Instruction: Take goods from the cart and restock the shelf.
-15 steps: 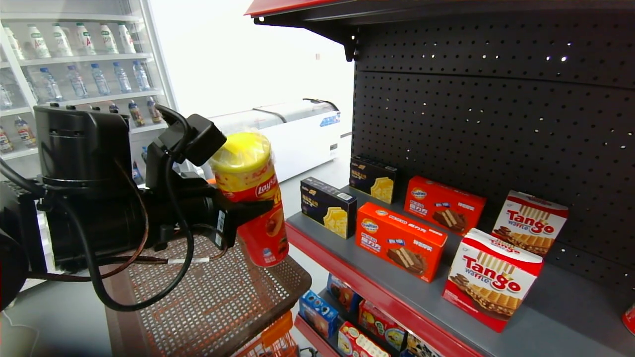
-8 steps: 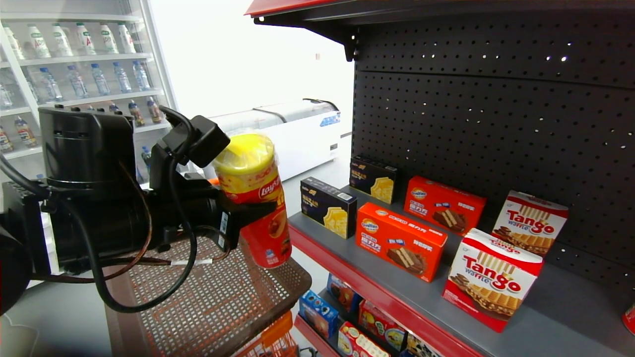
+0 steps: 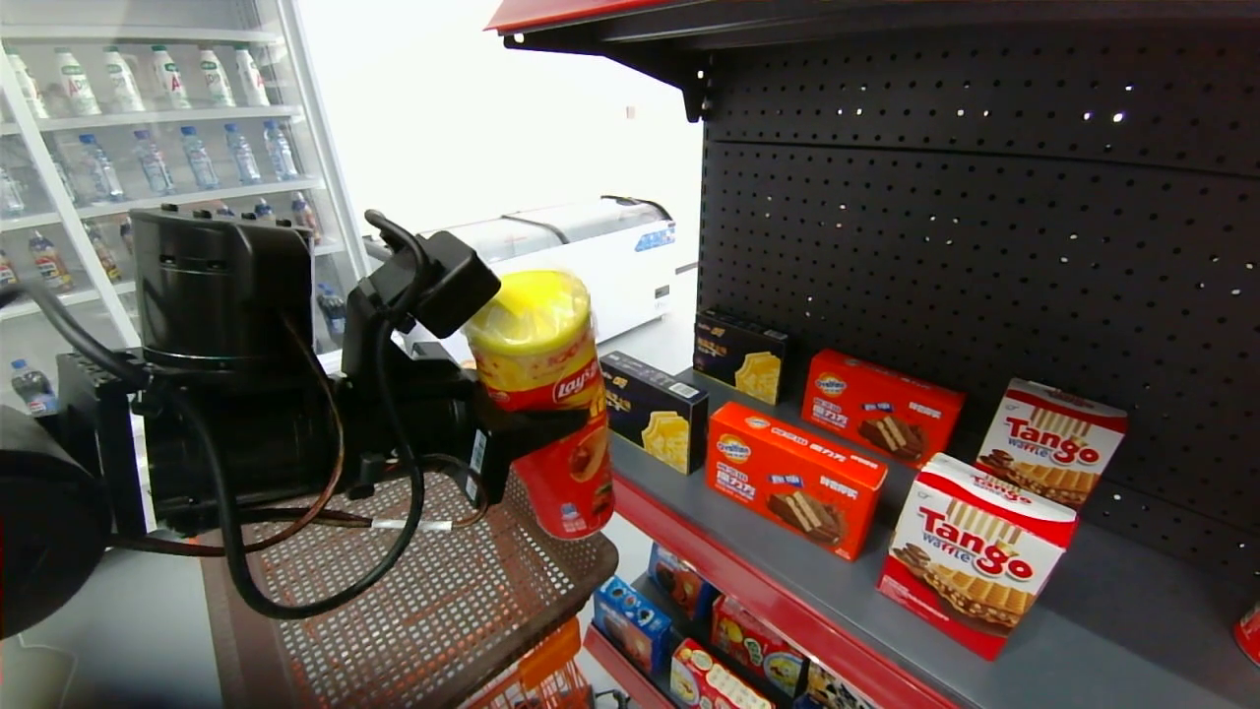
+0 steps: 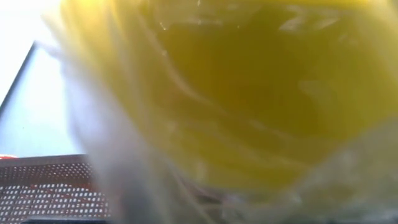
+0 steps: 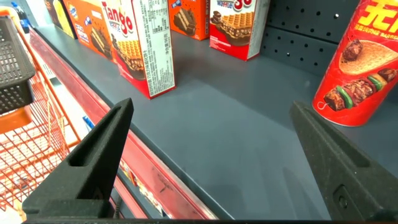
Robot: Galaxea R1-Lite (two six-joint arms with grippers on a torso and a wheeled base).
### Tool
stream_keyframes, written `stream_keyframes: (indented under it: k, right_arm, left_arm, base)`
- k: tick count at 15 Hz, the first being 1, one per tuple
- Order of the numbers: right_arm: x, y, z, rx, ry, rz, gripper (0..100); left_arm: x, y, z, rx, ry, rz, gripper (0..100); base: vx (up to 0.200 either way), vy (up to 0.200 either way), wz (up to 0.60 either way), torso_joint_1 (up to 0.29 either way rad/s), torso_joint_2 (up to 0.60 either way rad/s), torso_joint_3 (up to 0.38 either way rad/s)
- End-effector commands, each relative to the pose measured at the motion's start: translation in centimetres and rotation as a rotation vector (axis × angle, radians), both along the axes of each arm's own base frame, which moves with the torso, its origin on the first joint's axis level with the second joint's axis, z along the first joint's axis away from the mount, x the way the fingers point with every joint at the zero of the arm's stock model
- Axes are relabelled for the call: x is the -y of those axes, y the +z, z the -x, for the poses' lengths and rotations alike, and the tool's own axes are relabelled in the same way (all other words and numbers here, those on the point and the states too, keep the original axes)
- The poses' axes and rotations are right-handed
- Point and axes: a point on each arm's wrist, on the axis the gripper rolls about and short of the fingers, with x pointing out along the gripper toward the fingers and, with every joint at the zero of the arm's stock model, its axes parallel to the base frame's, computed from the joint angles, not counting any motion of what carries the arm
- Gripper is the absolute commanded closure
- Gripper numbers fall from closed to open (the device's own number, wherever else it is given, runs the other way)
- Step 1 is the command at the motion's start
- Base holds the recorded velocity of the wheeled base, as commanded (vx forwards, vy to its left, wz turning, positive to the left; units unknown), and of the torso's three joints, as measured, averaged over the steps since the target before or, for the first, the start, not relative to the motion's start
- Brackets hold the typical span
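Observation:
A red chips can (image 3: pixel 549 394) with a yellow lid, wrapped in clear film, hangs upright above the cart's mesh basket (image 3: pixel 423 611), right at the left end of the grey shelf (image 3: pixel 1083 650). My left gripper (image 3: pixel 536 425) is shut on its middle. The can's yellow lid (image 4: pixel 249 93) sits right against the left wrist camera. My right gripper (image 5: pixel 214 168) stands open over a bare stretch of the shelf board (image 5: pixel 236 124), with nothing between its fingers. Another red chips can (image 5: pixel 360 68) stands on the shelf beyond it.
Two rows of goods stand on the shelf: dark boxes (image 3: pixel 652 409), orange boxes (image 3: pixel 792 478) and wafer boxes (image 3: pixel 975 551). The pegboard back wall (image 3: pixel 984 246) rises behind them. An orange cart frame (image 5: pixel 25 137) is below the shelf's red edge (image 3: pixel 709 551). Drink coolers stand far left.
My left arm has carried the chips can to the right, closer to the shelf's left end. The goods on the shelf have not moved.

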Motion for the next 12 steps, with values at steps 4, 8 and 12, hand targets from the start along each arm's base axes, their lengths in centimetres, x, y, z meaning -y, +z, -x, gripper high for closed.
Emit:
stream_keyframes:
  k: [4,8,12]
  right_arm:
    - [0.0,0.0,0.0,-0.001,0.0,0.0,0]
    - [0.0,0.0,0.0,-0.001,0.0,-0.001,0]
    - [0.0,0.0,0.0,-0.001,0.0,0.0,0]
  left_arm:
    - [0.8,-0.8,0.4,-0.019,-0.052,-0.018,100]
    - [3.4,-0.5,3.2,-0.012,-0.196,-0.007,100]
    - [3.7,-0.7,5.1,-0.016,-0.251,-0.01,100]
  base:
    - [0.0,0.0,0.0,0.0,0.0,0.0]
    - [0.0,0.0,0.0,0.0,0.0,0.0]
    - [0.0,0.0,0.0,0.0,0.0,0.0]
